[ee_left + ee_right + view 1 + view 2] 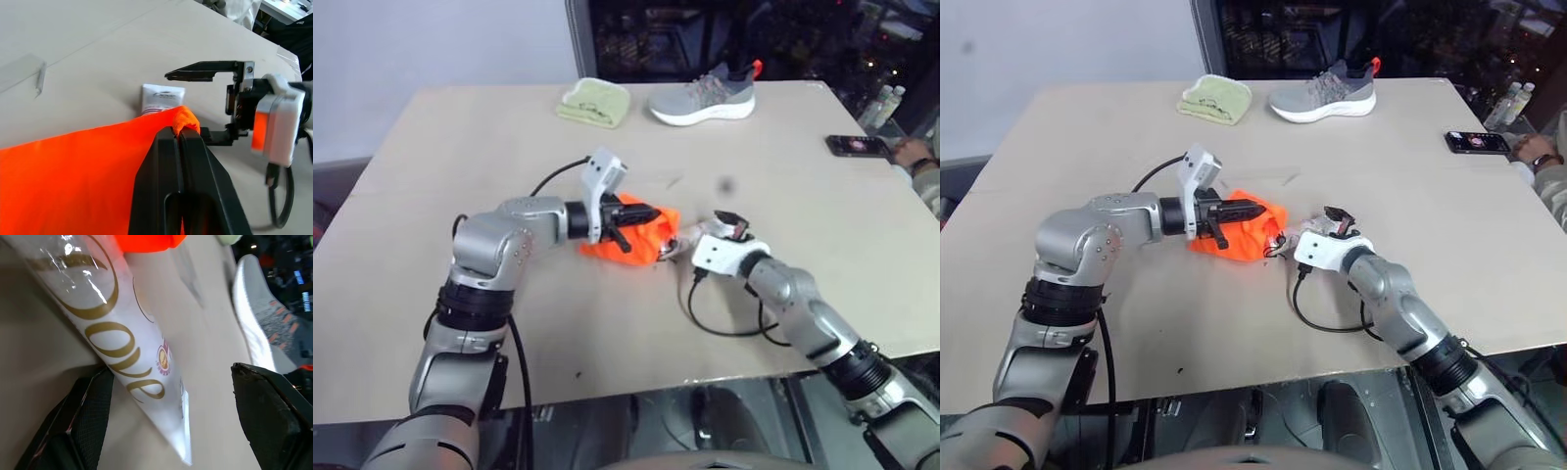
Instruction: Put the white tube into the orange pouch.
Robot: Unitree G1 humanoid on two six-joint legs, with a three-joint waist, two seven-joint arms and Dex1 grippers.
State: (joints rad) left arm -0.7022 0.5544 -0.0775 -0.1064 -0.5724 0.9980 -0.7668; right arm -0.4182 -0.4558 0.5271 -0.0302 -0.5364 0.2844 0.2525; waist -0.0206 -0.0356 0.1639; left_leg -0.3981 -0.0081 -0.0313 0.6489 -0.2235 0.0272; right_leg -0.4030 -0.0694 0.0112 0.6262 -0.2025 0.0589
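The left arm reaches in from the left, elbow bent, its forearm running toward the right. The left claw (pixel 1246 210) is clamped tight, its two black fingers (pixel 182 161) pressed together on a pinched fold of the orange pouch (pixel 641 238). Just right of it, the right claw (pixel 203 105) points toward the left claw, fingers (pixel 269 409) spread wide, with the white tube (pixel 129 357) lying between them.

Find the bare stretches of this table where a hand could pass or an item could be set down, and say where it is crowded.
Bare: the table left of the green cloth, and the near edge. Also between the shoe and the phone. Crowded: the centre, where both grippers meet at the orange pouch and white tube.
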